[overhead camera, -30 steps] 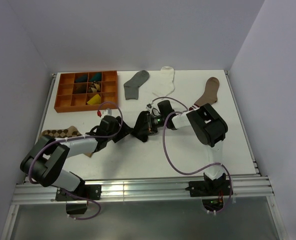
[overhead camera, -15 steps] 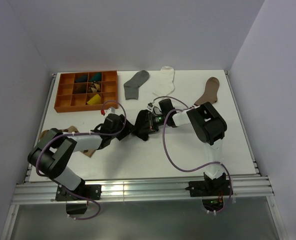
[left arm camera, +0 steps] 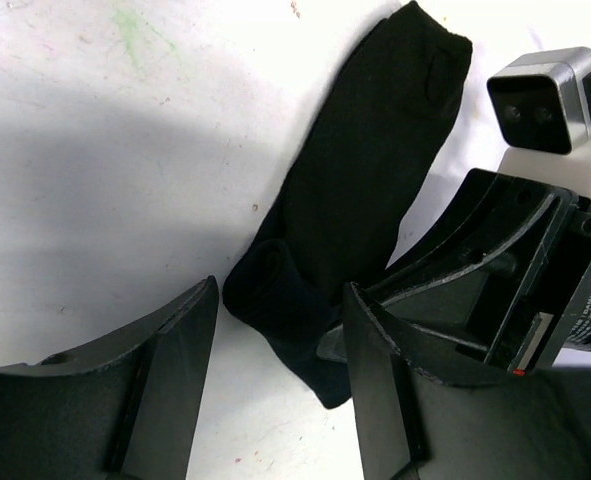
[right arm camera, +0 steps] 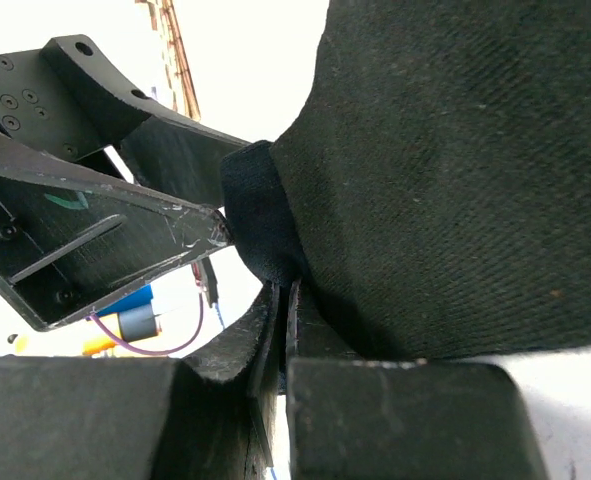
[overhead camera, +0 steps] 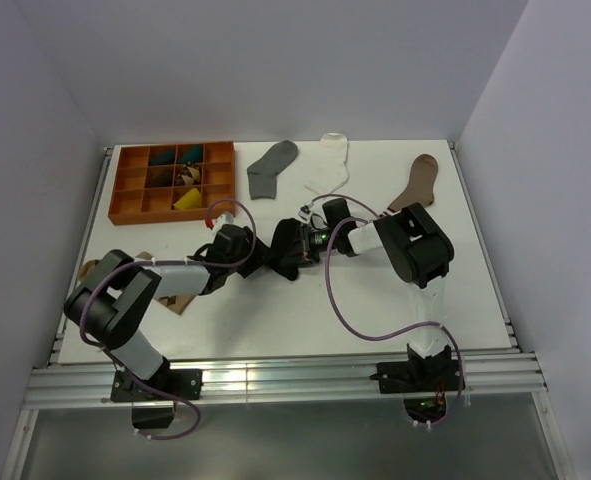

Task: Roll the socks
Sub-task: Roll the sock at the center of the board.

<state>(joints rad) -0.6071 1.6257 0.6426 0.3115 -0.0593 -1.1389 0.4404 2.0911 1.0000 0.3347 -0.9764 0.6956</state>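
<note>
An orange tray [overhead camera: 173, 147] with little boxes sat at the back left of the bench [overhead camera: 275, 310]. Some boxes held rolled things: a blue-green one [overhead camera: 162, 156] at the back and a yellow one [overhead camera: 186, 200] at the front. The left arm [overhead camera: 170, 280] lay low and reached right. The right arm [overhead camera: 415, 250] was bent and reached left. They met at the black sock [overhead camera: 285, 252] in the middle of the bench. The left tool [left arm camera: 280, 290] was spread, with one finger on each side of the sock's rolled end. The right tool [right arm camera: 283, 300] was pressed together, pinching the sock's edge. The grey sock [overhead camera: 272, 168] and the white sock [overhead camera: 333, 160] lay flat at the back.
</note>
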